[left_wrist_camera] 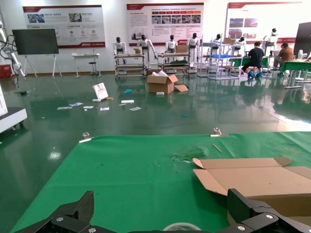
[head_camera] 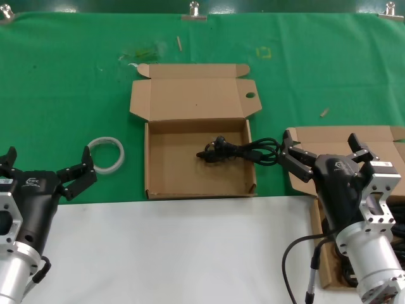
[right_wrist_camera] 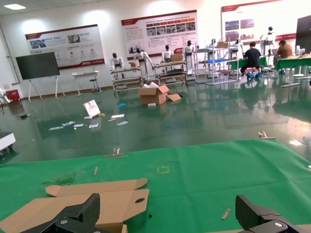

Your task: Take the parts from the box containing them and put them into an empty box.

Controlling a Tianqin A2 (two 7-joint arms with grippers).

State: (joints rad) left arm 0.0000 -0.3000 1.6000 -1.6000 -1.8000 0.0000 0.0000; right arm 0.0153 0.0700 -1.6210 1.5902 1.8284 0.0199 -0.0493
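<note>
"What was on the left?"

"The left gripper (head_camera: 44,166) sat with jaws apart, near a see-through white ring (head_camera: 105,154)."

"And in the middle?"

"One black wound-up power cable (head_camera: 237,152) lay in the shallow brown cardboard box with a holed lid tab (head_camera: 200,190), hanging over its right wall."

"And on the right?"

"The right gripper (head_camera: 322,144) was wide open over the brown cardboard box with a plain lid (head_camera: 335,134)."

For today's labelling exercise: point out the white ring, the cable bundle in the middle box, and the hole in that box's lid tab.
ring (head_camera: 106,154), head view, on its near rim.
cable (head_camera: 235,152), head view, mid-bundle.
hole (head_camera: 250,95), head view, the opening in the lid's side tab.
</note>
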